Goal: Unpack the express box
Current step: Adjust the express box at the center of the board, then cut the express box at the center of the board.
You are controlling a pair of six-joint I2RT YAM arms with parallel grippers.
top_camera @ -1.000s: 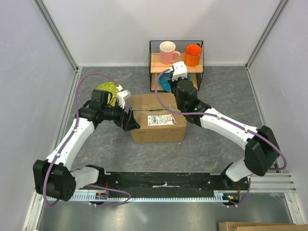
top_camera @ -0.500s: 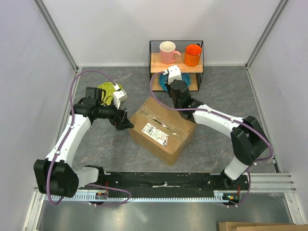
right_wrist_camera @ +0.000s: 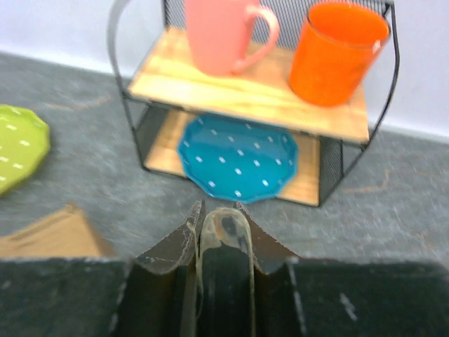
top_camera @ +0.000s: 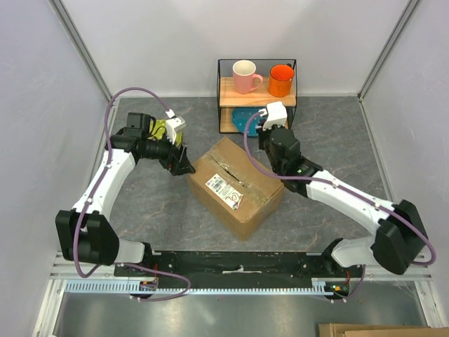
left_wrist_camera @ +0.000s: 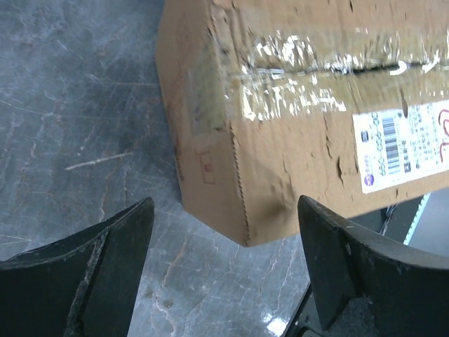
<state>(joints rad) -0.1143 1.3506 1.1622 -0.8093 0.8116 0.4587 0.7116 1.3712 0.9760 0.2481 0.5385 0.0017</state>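
Left wrist view shows our left gripper (left_wrist_camera: 224, 210) released, its jaws spread wide with nothing between them, well above the grey marbled table (left_wrist_camera: 70, 105). Just ahead of its fingertips stands a corner of the express box (left_wrist_camera: 295, 140). It is a brown corrugated carton, scuffed and dented along the edges. Shiny clear tape (left_wrist_camera: 316, 77) runs over its top seam, and a white label (left_wrist_camera: 407, 144) with a barcode and red marks sits further to the right.

From above, we see the box resting on the table, turned diagonally, between our two grippers.

Our right gripper (right_wrist_camera: 219, 214) is clenched on a slim pale piece (right_wrist_camera: 223, 232) that we cannot identify. A cardboard corner shows just left of its fingers. Ahead of it stands a wire rack (right_wrist_camera: 245, 95) with a pink mug (right_wrist_camera: 217, 31) and an orange mug (right_wrist_camera: 337, 53) on top and a blue plate (right_wrist_camera: 238, 158) below. A green plate (right_wrist_camera: 17, 144) lies far to its left.
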